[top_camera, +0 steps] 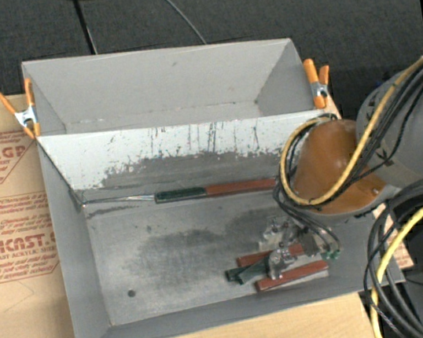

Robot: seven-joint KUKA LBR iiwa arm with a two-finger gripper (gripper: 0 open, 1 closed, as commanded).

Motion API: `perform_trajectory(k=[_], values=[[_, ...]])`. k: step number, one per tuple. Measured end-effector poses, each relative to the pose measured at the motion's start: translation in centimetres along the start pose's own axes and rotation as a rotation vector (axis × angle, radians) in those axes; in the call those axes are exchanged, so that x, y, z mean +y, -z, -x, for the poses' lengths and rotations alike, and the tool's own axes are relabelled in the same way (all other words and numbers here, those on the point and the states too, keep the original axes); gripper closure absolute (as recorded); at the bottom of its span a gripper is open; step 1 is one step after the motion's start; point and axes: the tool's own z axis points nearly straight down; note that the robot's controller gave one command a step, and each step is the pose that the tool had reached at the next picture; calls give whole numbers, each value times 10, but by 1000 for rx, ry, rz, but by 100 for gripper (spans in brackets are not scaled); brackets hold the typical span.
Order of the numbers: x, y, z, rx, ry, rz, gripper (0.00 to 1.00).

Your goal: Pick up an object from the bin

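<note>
Overhead, a grey metal bin (pixel 69 226), with the robot arm (pixel 398 142) reaching in over the bin's right wall. A long tool (pixel 199 192) with a green and red handle lies along the bin's back wall. Near the bin's front right corner sits a small heap of reddish-brown bars (pixel 292 276) and a dark piece (pixel 240 273). The gripper (pixel 286 246) is low over that heap; whether it is open or closed cannot be told. A clean pick likely needs one bar centred, then lifted straight up.
</note>
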Motion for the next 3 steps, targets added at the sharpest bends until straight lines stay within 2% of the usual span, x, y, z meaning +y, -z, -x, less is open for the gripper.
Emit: perform_trajectory(k=[2, 3], values=[[0, 2, -1, 1, 0, 0, 100], [1, 16, -4, 12, 0, 4, 100]])
